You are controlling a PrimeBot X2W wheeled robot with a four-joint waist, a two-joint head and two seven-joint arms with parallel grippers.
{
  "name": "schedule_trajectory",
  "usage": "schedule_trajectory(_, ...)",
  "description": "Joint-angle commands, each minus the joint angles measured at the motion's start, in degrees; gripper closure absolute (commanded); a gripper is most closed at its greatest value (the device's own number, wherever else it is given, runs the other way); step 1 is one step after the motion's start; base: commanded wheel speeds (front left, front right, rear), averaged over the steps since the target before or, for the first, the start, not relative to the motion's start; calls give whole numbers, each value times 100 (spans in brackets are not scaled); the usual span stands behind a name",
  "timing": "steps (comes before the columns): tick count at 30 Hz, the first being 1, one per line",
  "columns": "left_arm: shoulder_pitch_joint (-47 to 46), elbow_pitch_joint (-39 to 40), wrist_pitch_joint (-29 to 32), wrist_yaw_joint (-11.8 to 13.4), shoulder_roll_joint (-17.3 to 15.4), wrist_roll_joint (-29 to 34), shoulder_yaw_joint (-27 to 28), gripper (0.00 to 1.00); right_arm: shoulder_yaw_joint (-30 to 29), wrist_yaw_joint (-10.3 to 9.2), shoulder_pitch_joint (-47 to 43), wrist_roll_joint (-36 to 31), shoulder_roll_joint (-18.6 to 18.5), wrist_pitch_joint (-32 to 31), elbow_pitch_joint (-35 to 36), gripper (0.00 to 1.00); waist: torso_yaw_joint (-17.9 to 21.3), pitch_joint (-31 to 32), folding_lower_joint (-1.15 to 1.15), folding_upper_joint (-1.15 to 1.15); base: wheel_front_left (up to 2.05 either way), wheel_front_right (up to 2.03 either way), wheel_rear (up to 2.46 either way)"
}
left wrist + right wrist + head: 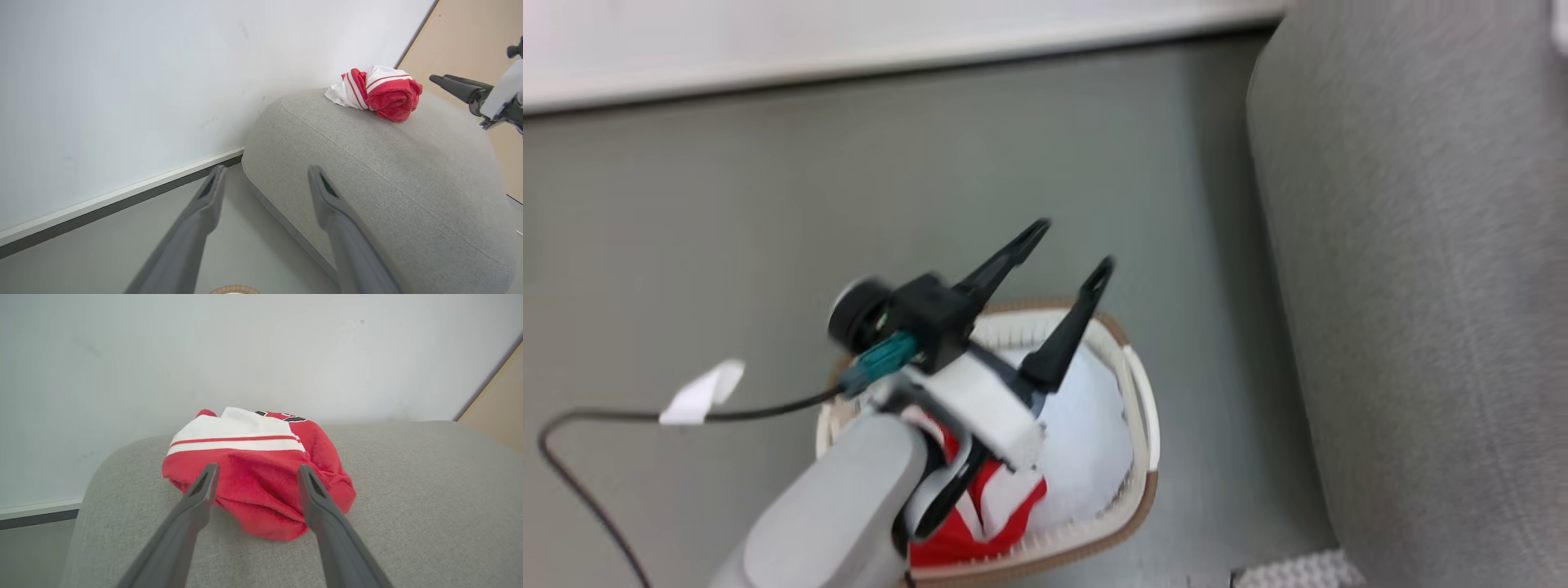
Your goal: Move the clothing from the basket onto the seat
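- The left gripper (1072, 245) hovered over the basket (1045, 549) with its two dark fingers spread apart and nothing between them. In its own wrist view the tips framed the strip of floor (768, 245) between the wall (122, 81) and the seat (1421, 286).
- The right gripper (258, 468) was also spread wide and empty. Its fingers pointed at a bunched red garment (261, 486), with both tips in front of it. Whether the tips touched the fabric could not be told.
- That garment, red with a white striped band, lay on top of the seat, near the rounded edge that faced the wall. In the left wrist view the right gripper sat just beside it but apart from it.
- More clothing (992, 514), red with white trim, lay inside the basket, partly hidden beneath the left arm and next to a heap of white fabric (1086, 441).
- The basket stood on the grey floor near the seat, with a band of bare floor between them.
- A black cable (572, 482) with a white tag (698, 392) hung from the left gripper to the left of the basket.
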State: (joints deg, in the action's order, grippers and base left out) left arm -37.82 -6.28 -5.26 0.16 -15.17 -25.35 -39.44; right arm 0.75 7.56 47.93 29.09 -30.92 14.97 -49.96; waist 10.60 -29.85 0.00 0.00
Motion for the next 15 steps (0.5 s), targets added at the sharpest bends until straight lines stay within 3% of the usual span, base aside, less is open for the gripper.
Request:
schedule_trajectory(1,254,-74,-129,61,-33,-132,69,0,5,-14,-395,24,-22,26,295,0,-71,648,0,0,0,0,0)
schedule_trajectory(7,958,-355,-505,241,-111,-472,313,0,-265,-14,-1903,-183,211,24,1759,0,-290,1513,0,0,0,0,0)
schedule_trajectory(15,1954,-821,-881,567,-124,-776,668,0,-442,-14,-3626,-852,837,25,3319,0,-684,2494,0,0,0,0,0)
